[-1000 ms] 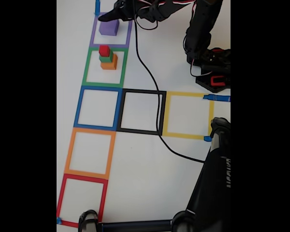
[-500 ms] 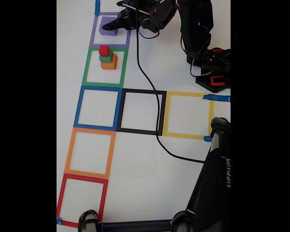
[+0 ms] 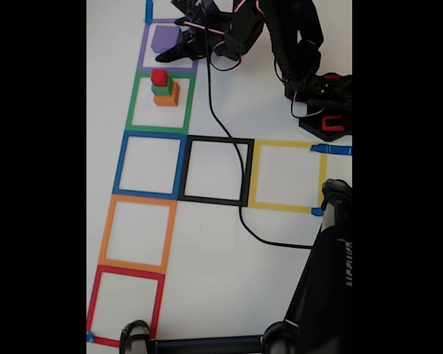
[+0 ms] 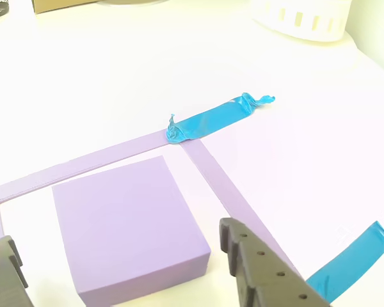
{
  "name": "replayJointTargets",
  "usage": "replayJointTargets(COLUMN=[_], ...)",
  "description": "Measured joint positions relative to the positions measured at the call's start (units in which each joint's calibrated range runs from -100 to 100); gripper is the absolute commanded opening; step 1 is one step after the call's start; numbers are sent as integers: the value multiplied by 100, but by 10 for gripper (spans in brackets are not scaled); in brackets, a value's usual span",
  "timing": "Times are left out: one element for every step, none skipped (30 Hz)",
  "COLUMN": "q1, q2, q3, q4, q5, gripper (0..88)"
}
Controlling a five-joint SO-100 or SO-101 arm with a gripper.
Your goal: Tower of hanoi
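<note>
Far left of the other view: one of the fingers (image 4: 5, 275), low at the frame's bottom edge. Between the pair, the purple cube (image 4: 125, 220), flat on the white worktop (image 4: 115, 77) inside the purple tape square (image 4: 214, 179), straight ahead of the gripper (image 4: 125, 275) and centred in its gap. Fingers spread apart, wider than the cube, touching neither side face. Further right, blue tape (image 4: 211, 120) at the square's corner. In the fixed view, orange cube (image 3: 167, 96), green cube (image 3: 162, 88) and red cube (image 3: 159, 76) stacked in the neighbouring green square (image 3: 133, 103), just below. Next, likely: lower, close on opposite faces.
</note>
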Motion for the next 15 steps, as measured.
replayJointTargets(q1=[12,0,-35,-59,-70,-70,-47,0,47,70,70,70,70,59,59], q2=[51,101,160,220,279,329,371,388,405,414,422,456,498,523,532], q3=[-27,-44,-62,-89,-97,-115,-133,-142,-151,-151,-151,-159,-204,-212,-221], q4=[-24,-56,-105,-145,-185,-218,-242,-258,-266,-274,-274,-290,-298,-306,-314], q5=[0,0,0,0,0,0,0,0,0,0,0,0,0,0,0], gripper=[358,358,358,357,356,355,353,351,346,344,339,333,329,324,316])
